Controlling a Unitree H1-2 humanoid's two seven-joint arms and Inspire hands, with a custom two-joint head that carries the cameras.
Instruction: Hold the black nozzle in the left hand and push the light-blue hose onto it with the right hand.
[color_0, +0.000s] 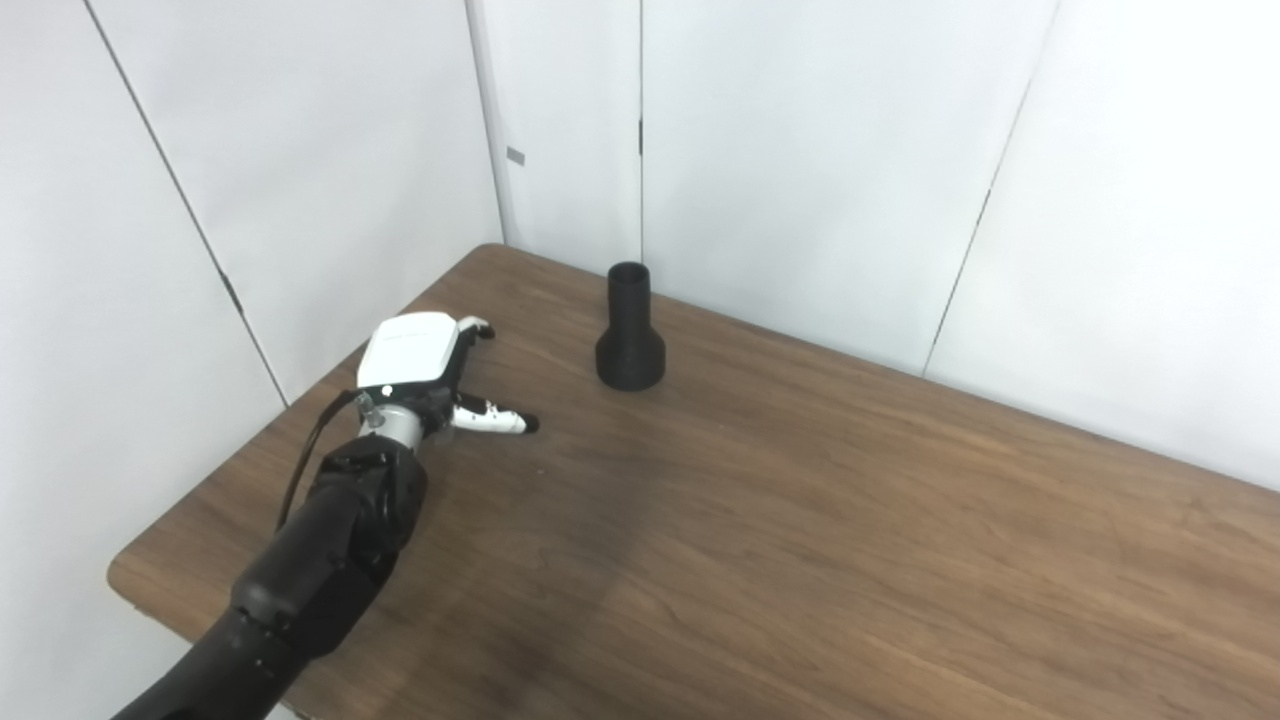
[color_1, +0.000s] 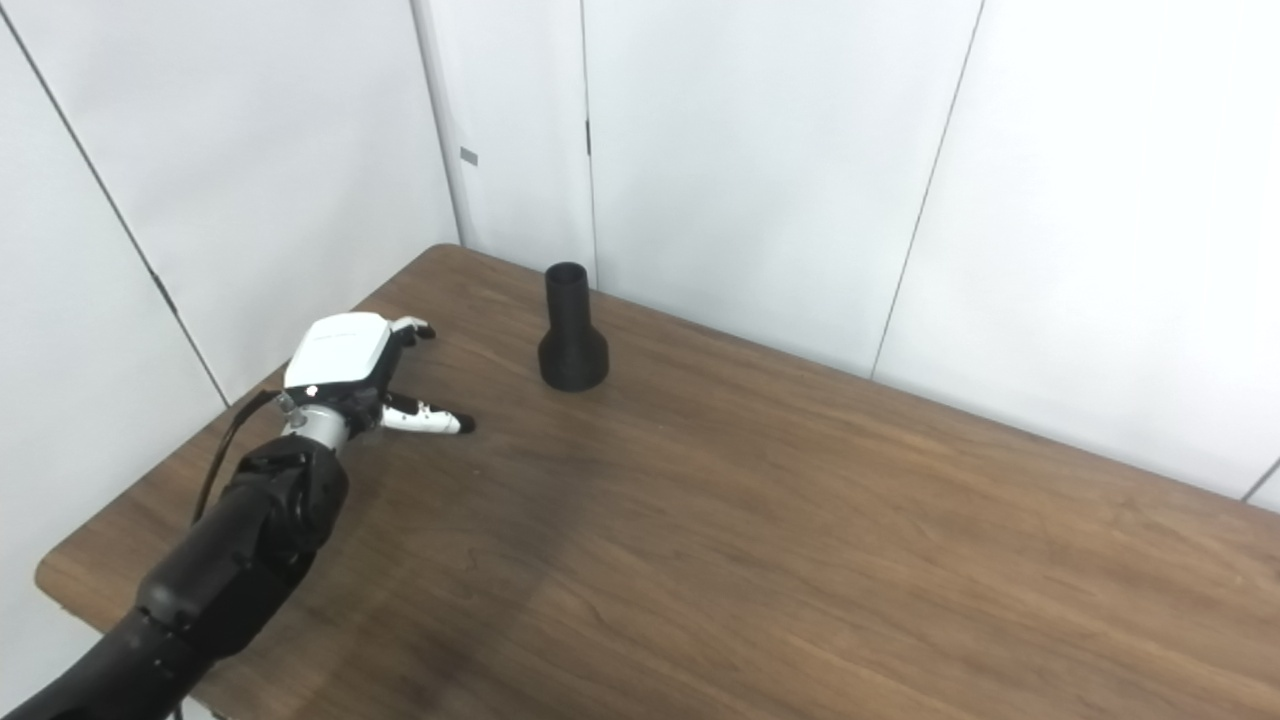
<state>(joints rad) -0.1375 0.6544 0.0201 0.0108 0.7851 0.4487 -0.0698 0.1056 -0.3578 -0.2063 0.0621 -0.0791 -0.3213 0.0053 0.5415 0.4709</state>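
Black nozzle (color_0: 630, 330) stands upright, apart from empty left hand (color_0: 425, 365).

A: We're looking at a tabletop (color_0: 800, 520) showing brown wood grain with a smooth, faintly sheened finish.

B: And we're seeing the black nozzle (color_0: 630, 330) looking matt, like dull plastic.

A: We're noting the left hand (color_0: 425, 375) wearing a glossy white plastic shell, with a bright metal collar at the wrist.

B: Behind it, we're finding the wall panels (color_0: 820, 150) looking plain, smooth and white.
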